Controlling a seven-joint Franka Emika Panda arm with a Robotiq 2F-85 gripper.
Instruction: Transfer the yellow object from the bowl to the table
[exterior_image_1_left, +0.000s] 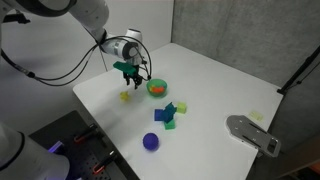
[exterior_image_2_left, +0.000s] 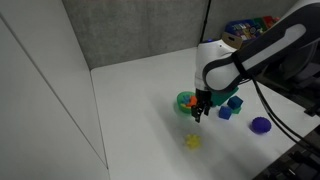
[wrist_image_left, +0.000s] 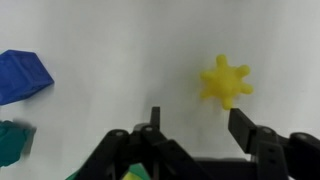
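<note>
Your pincer (exterior_image_1_left: 129, 74) is open and holds nothing: in the wrist view its two dark fingers (wrist_image_left: 240, 123) stand apart at the bottom edge with only bare white worktop (wrist_image_left: 120, 50) between them. The yellow piece (wrist_image_left: 224, 81), small and knobbly, lies on that worktop at about 3 o'clock from the middle of the wrist picture, just past the fingertips and touching neither of them. In both exterior views it is out of the green bowl (exterior_image_1_left: 150, 89). In an exterior view the yellow piece (exterior_image_1_left: 126, 96) sits at roughly 8 o'clock from the bowl, close by but apart from it, with the pincer hanging just above it. In an exterior view the yellow piece (exterior_image_2_left: 192, 141) lies at 6 o'clock from the pincer (exterior_image_2_left: 200, 113), and the bowl (exterior_image_2_left: 183, 100) is just beside the pincer at about 10 o'clock. Something orange (exterior_image_1_left: 158, 86) shows inside the bowl. A blue block (exterior_image_1_left: 167, 116) and green blocks (exterior_image_1_left: 166, 118) lie at 4 to 5 o'clock from the bowl, and the purple ball (exterior_image_1_left: 150, 141) rests farther out at 6 o'clock, well apart from the yellow piece. In the wrist view the blue block (wrist_image_left: 22, 76) is at 9 o'clock by the picture's edge.
</note>
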